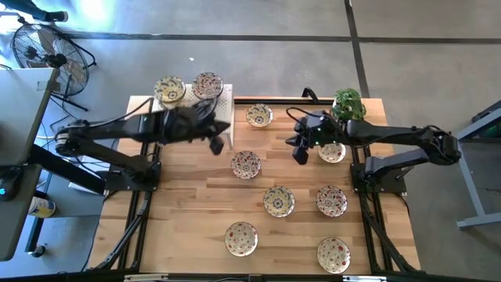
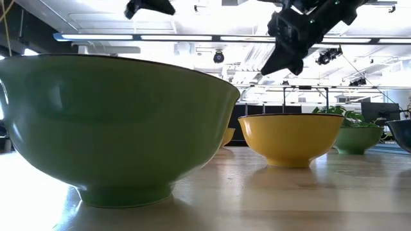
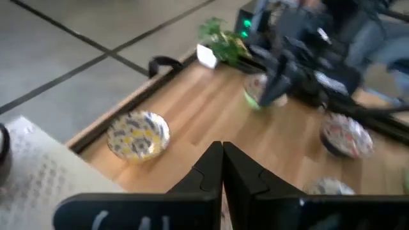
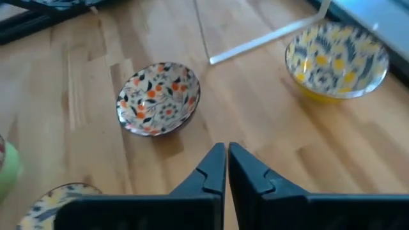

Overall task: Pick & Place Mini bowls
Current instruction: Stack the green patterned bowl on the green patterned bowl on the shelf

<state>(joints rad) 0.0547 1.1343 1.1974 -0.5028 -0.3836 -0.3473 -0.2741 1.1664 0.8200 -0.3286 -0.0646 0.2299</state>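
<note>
Several mini bowls lie on the wooden table: one point(image 1: 259, 116) near the far edge, one point(image 1: 246, 164) in the middle, others point(image 1: 279, 200) point(image 1: 331, 200) nearer the front. Two more point(image 1: 169, 90) point(image 1: 207, 84) sit on the white perforated rack point(image 1: 223, 102) at the far left. My left gripper point(image 1: 218, 145) hangs shut and empty above the table just off the rack's near right corner. My right gripper point(image 1: 300, 153) is shut and empty above the table, beside a bowl point(image 1: 332, 153) partly hidden under its arm. The right wrist view shows a red-patterned bowl point(image 4: 158, 98) and a yellow one point(image 4: 337, 59) ahead of the shut fingers point(image 4: 227, 153).
A green potted plant point(image 1: 349, 103) stands at the far right corner. Two more bowls point(image 1: 241, 238) point(image 1: 333, 254) lie near the front edge. In the low view a green bowl point(image 2: 115, 122) and a yellow bowl point(image 2: 292, 138) stand close to the camera. Bare wood lies at the near left.
</note>
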